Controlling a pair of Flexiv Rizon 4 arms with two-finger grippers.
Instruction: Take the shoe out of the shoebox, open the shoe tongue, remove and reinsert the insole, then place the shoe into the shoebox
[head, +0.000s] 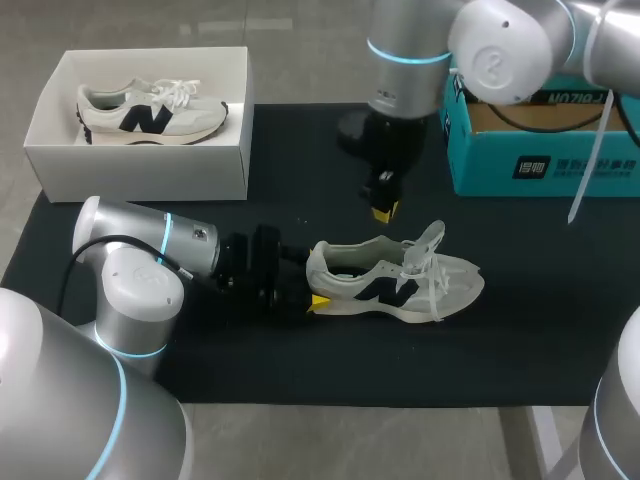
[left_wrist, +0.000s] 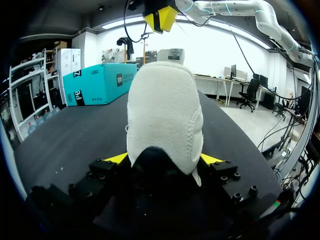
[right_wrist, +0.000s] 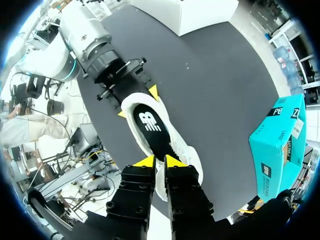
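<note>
Item, near left: left arm lying low over the tabletop (head: 520, 340), its gripper (head: 312, 283) clamped on the heel of the shoe (head: 395, 280), one yellow tip at either side of the heel. Item, middle of the tabletop: the shoe, off-white with a dark logo on its side, standing on its sole, heel toward the left edge and toe toward the right; laces (head: 435, 290) loose over the forefoot. The right wrist view looks down into the shoe and shows a dark insole (right_wrist: 152, 127) in place, with a white logo at its heel end. Item, above the shoe and just on its far side: right gripper (head: 385, 210) hanging from the arm that comes in at the far right, pointing down, clear of the shoe, fingers drawn narrow with nothing between them. Item, far left corner: white shoebox (head: 140, 165), lid off, a second shoe (head: 150, 115) of the same pattern lying in it on its side. Item, far right corner: teal box (head: 540, 165), open at the top, with a dark label on the front wall and print along it.
</note>
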